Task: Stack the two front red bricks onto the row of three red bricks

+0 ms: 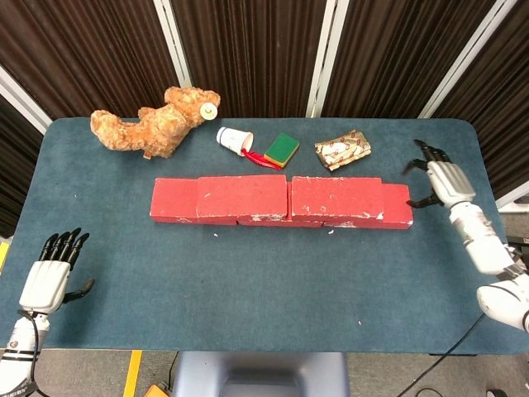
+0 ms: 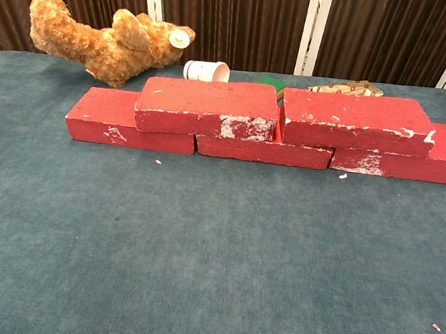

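Three red bricks form a bottom row point(image 2: 263, 150) across the table's middle. Two more red bricks lie on top of it, a left one point(image 1: 242, 196) point(image 2: 207, 107) and a right one point(image 1: 335, 198) point(image 2: 354, 121), end to end. My right hand point(image 1: 438, 179) hangs to the right of the row's end, apart from it, fingers spread and holding nothing. My left hand point(image 1: 51, 274) hovers over the table's front left corner, fingers apart and empty. The chest view shows neither hand.
Behind the bricks lie a brown teddy bear point(image 1: 157, 124), a tipped white paper cup point(image 1: 234, 139), a red object point(image 1: 263, 159), a green and yellow sponge point(image 1: 282, 149) and a patterned packet point(image 1: 343, 149). The blue cloth point(image 1: 264, 281) covers the table.
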Tool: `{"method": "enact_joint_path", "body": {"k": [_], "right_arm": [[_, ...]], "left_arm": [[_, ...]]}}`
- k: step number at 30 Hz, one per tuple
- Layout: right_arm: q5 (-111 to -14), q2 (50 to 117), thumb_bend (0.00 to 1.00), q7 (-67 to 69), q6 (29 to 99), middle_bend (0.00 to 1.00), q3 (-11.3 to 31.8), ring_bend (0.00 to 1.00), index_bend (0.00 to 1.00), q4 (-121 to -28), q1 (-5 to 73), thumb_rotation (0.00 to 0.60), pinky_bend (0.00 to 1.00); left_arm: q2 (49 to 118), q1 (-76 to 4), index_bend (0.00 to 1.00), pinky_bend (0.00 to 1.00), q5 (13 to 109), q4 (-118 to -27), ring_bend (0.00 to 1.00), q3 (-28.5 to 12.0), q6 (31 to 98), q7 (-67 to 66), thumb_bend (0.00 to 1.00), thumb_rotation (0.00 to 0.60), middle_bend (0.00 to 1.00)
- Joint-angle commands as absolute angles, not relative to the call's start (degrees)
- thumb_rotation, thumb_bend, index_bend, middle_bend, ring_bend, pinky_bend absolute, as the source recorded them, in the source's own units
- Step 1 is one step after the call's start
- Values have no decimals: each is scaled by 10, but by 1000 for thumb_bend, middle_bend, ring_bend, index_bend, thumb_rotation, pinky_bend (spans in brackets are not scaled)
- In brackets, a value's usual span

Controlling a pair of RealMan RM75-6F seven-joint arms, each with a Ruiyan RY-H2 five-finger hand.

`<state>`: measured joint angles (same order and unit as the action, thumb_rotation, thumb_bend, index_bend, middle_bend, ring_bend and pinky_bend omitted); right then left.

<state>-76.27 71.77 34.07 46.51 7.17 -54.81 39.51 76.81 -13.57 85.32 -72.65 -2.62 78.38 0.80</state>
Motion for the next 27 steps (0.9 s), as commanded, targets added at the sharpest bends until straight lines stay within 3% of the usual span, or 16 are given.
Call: {"method": "enact_joint_path", "body": {"k": [1,9,18,27], "right_arm": [[-728,754,243,299,425,0,71,0,590,-493,389,600,24],[-720,823,243,281,386,0,81,0,582,-422,406,600,30],[-709,844,357,241,374,0,101,0,601,-428,424,600,46],[-693,867,394,189,361,0,111,0,622,-429,435,600,46]], "left_arm": [[771,-138,0,48,853,-725,0,-26,780,7,265,600,0],[774,-141,0,48,850,-723,0,-26,774,5,264,600,0],[771,-140,0,48,850,-723,0,-26,774,10,264,600,0],[768,-139,0,48,851,-724,0,-26,777,13,264,600,0]]}}
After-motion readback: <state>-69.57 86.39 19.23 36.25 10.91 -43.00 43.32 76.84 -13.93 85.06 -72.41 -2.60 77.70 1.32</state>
